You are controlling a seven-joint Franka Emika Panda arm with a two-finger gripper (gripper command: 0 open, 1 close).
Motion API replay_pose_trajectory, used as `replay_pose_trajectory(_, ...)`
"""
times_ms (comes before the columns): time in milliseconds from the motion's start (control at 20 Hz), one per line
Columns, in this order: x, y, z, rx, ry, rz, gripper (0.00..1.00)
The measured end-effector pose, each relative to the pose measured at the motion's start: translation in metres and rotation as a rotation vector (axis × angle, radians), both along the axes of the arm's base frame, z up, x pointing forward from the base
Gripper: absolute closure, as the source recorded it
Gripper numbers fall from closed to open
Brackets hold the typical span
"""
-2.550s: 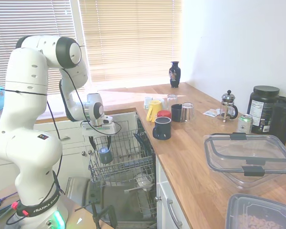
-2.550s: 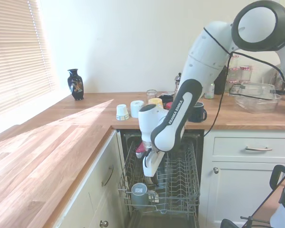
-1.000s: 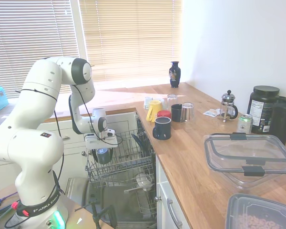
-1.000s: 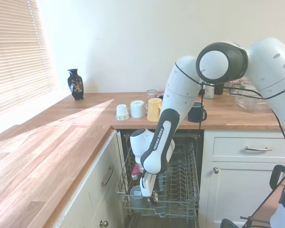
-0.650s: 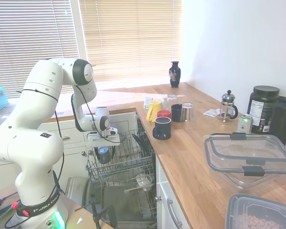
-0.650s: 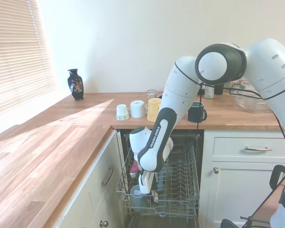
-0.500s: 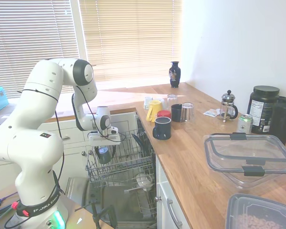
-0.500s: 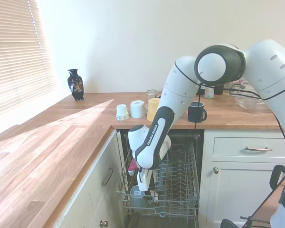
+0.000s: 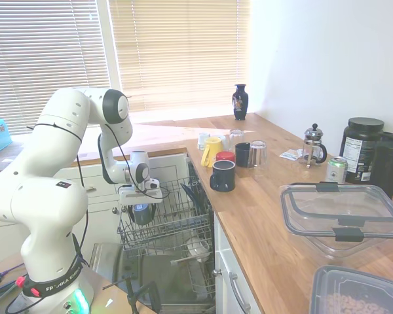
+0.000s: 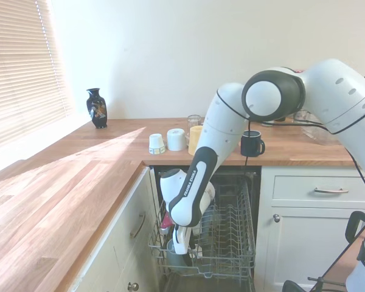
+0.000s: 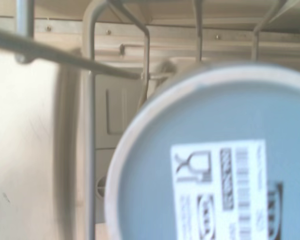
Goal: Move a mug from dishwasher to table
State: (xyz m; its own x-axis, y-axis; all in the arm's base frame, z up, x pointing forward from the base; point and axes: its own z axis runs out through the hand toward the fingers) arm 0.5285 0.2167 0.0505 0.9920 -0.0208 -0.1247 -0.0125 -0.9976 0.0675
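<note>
The mug (image 9: 142,214) is slate blue-grey and stands upside down in the front corner of the dishwasher's pulled-out upper wire rack (image 9: 178,222). Its base, with a white barcode label, fills the wrist view (image 11: 215,150). My gripper (image 9: 141,205) points straight down and sits right on top of the mug. In the second exterior view my gripper (image 10: 178,246) hides most of the mug (image 10: 170,246), inside the rack (image 10: 228,243). The wooden table (image 9: 262,216) runs along the right, above the dishwasher.
Near the table's corner stand a yellow mug (image 9: 211,151), a navy mug (image 9: 223,175), a black mug (image 9: 243,154), a glass (image 9: 257,153) and small white cups (image 10: 156,143). Further along are a French press (image 9: 312,145), a can (image 9: 336,169) and plastic containers (image 9: 342,216). The dishwasher door (image 9: 114,261) lies open below.
The arm has folded lower and my gripper has come down from above the rack onto the upside-down mug. The mug has stayed in place.
</note>
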Motion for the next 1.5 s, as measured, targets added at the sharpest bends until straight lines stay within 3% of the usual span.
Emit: replay_pose_trajectory(1500, -0.0031, 0.0026, -0.0083, -0.011, -0.007, 0.006, 1.00)
